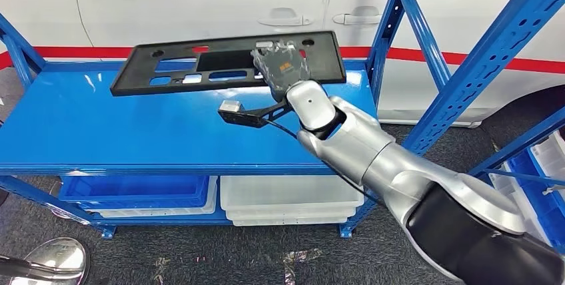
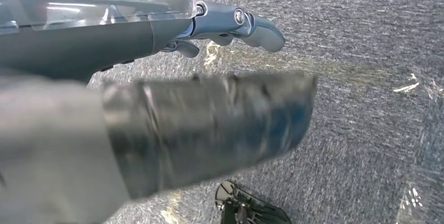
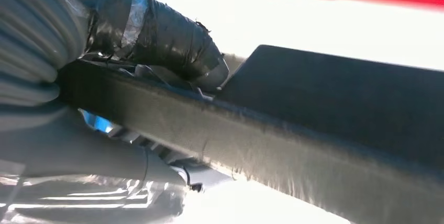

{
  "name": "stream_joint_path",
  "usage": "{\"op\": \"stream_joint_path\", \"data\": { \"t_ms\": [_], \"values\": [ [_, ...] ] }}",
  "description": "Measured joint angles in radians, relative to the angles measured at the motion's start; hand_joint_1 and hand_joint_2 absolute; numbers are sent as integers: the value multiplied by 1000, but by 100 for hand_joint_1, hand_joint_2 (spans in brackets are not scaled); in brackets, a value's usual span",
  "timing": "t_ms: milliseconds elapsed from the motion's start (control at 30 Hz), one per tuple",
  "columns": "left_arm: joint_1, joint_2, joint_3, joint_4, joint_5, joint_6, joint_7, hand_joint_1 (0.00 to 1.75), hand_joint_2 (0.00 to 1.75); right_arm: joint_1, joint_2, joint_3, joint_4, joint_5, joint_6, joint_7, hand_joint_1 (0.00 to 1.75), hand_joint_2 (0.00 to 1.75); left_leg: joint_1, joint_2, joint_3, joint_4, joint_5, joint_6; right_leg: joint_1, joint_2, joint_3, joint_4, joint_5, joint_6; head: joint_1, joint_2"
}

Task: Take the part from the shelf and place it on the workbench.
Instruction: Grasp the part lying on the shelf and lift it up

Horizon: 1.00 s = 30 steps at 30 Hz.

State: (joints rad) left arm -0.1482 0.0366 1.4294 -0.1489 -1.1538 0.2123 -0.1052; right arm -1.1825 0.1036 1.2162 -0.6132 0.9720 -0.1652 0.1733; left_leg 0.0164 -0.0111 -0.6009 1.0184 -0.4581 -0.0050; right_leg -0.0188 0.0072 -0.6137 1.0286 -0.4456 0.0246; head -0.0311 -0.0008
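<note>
- Right hand [image 1: 280,65] is clamped on the near edge of the black part [image 1: 200,65], fingers on top and thumb under it.
- Part looks tilted, held just above the blue shelf [image 1: 100,125], so I'd say we're mid-pickup.
- Left hand [image 2: 230,25] hangs by the floor, fingers loose, holding nothing.
- Next up: lift it between the uprights, then turn to the workbench.
</note>
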Motion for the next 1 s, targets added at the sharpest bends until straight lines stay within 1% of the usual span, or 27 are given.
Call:
{"op": "stream_joint_path", "data": {
  "t_ms": [133,300,533,767,1000],
  "values": [
    [2,0,0,0,-4,-8,-6,0,175,-76,-49,-12,-109,15,47,12,175,175,0,0,0,0,0,0,0,0,0,-1,0,0,0,0],
    [3,0,0,0,-5,-9,-6,0,175,-123,-89,-32,-197,14,71,12,175,175,0,0,0,0,0,0,0,1,0,-2,0,0,0,0],
    [5,0,3,0,-4,-23,-8,0,175,-189,-159,-66,-342,-75,168,13,175,175,0,1,0,0,-1,-1,0,2,0,-2,0,0,0,0],
    [5,0,8,0,-7,-50,-11,0,175,-181,-208,-76,-456,-180,227,15,175,175,0,1,0,0,-1,-1,0,2,0,-2,0,0,0,0],
    [5,0,8,0,-15,-49,5,0,175,-169,-219,-76,-518,-264,264,15,175,175,0,1,0,0,-1,-1,0,2,0,-2,0,0,0,0]
  ]
}}
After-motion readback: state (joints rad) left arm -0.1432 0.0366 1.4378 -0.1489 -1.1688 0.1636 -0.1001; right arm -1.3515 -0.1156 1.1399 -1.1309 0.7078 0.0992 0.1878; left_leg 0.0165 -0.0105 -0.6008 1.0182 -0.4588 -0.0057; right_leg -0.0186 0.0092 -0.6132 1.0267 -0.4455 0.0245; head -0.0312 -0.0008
